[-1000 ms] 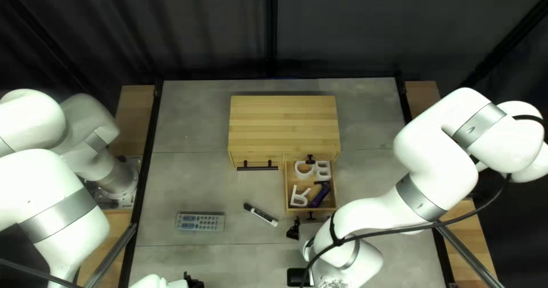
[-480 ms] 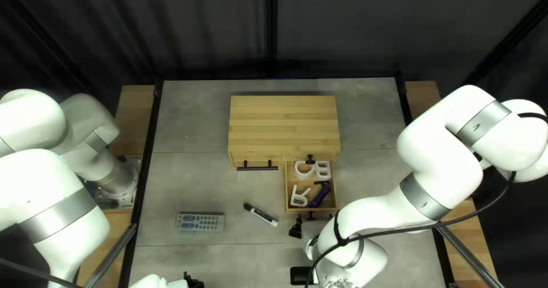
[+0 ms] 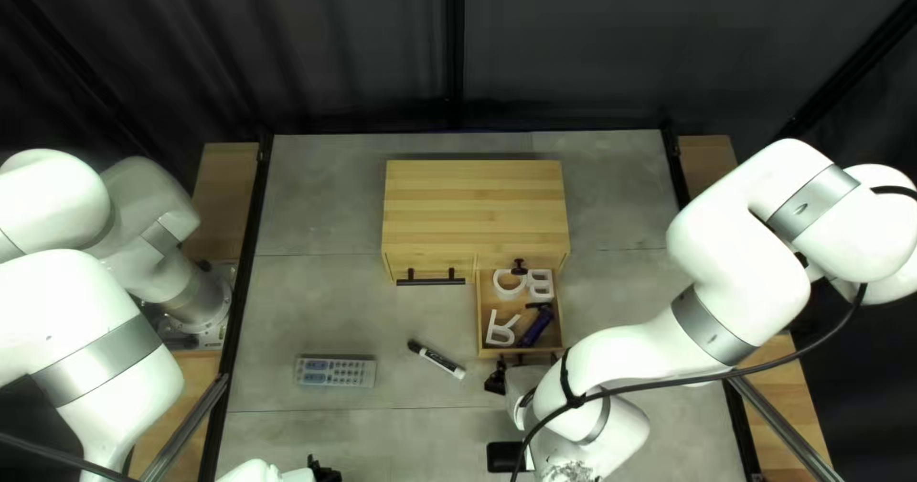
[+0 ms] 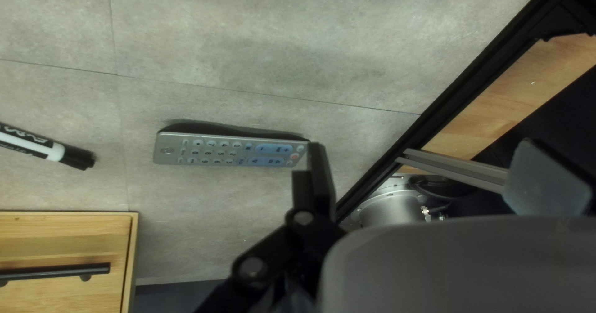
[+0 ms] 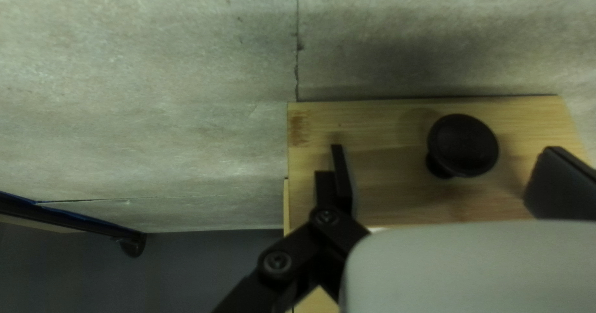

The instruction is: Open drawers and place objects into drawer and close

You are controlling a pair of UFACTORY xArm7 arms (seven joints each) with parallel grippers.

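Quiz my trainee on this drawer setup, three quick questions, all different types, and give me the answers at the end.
1. True or false: in the top left view, the marker lies to the right of the remote.
2. How many white letters lie in the open drawer?
3. What stands between the open fingers of the right gripper?
a) the remote
b) a black knob
c) the marker

Key: 1. true; 2. three; 3. b
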